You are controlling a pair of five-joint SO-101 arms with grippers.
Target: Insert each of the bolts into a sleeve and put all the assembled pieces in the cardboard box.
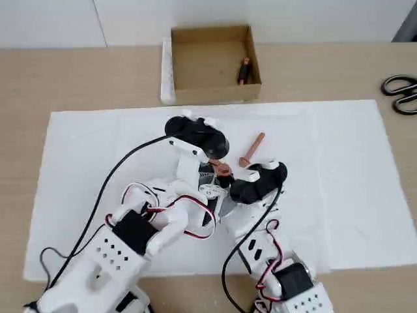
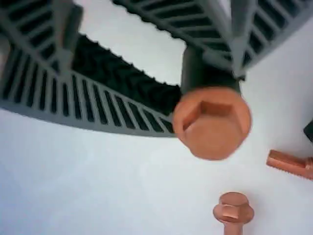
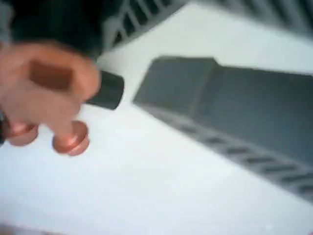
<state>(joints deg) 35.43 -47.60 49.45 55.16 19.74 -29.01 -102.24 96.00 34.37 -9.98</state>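
Bolt (image 2: 211, 122), copper, sits head-out in black sleeve (image 2: 208, 73). Left pincer (image 2: 203, 95) pinches the sleeve above white sheet (image 2: 98, 186). Right pincer (image 1: 236, 176) close beside; grip state cannot be told. Loose bolt (image 1: 252, 150) on sheet. One assembled piece (image 1: 244, 70) inside cardboard box (image 1: 195, 65).

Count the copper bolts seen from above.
3: sleeved bolt in the cardboard box; second bolt in the left claw; loose bolt on the white sheet. Others may be hidden.

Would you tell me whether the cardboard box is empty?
No, one copper-and-black piece lies inside the box, close to a side wall.
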